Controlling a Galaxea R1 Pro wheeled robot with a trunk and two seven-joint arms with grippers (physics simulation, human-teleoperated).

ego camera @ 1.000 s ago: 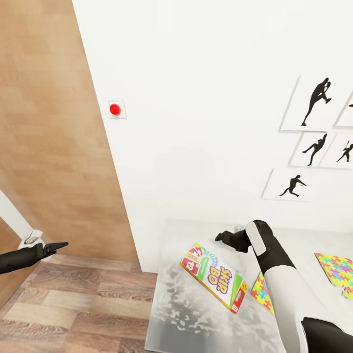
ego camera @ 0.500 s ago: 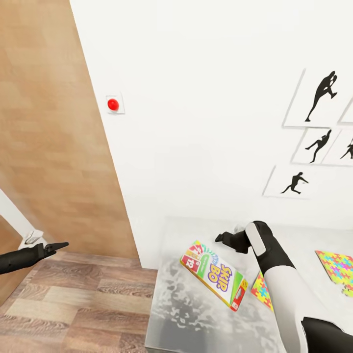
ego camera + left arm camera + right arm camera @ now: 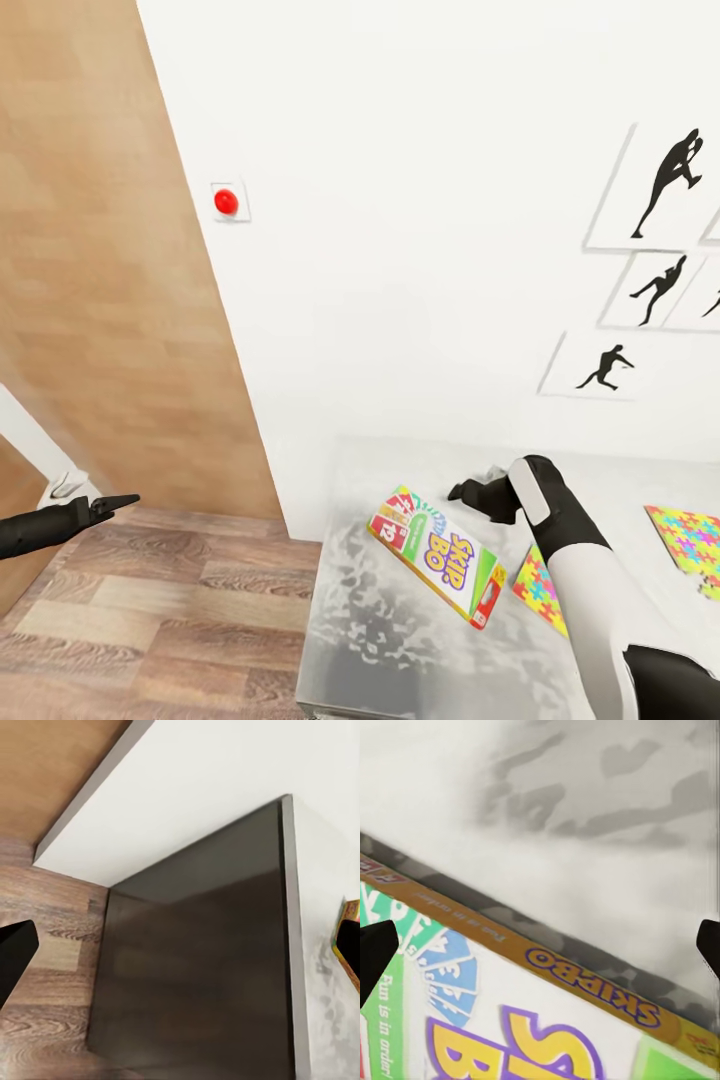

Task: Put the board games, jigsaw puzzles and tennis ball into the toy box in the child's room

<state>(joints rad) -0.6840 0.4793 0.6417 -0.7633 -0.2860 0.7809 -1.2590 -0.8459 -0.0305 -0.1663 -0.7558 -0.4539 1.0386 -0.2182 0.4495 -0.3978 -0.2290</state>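
Your left fingers [image 3: 128,499] hang out over the wood plank floor [image 3: 170,610], well apart from the surface [image 3: 400,640]; in the head view they look pressed together to a point, yet the left wrist view shows dark tips at opposite edges, so I cannot tell their state for sure. They hold nothing.

Moving right, the board game [image 3: 436,553] lies flat on the surface near its left end, a white cardboard box with a purple-outlined yellow logo, green edges and a glossy printed cover. Your right fingers [image 3: 466,491] hover just beyond its far edge, and the right wrist view puts the dark tips [image 3: 376,958] wide apart with the box's orange side panel [image 3: 585,975] between them: spread, gripping nothing.

Further right sit the two jigsaw puzzles, one [image 3: 541,588] partly hidden behind your right arm, the other [image 3: 690,535] near the picture's edge; both are thin boards of interlocking yellow, pink, blue and green pieces.

By my reading, the task is at an early stage: these three toys are not yet packed, and this box looks like your next pick. The pale top has a mottled, slick sheen, so the flat box may slide when pinched.
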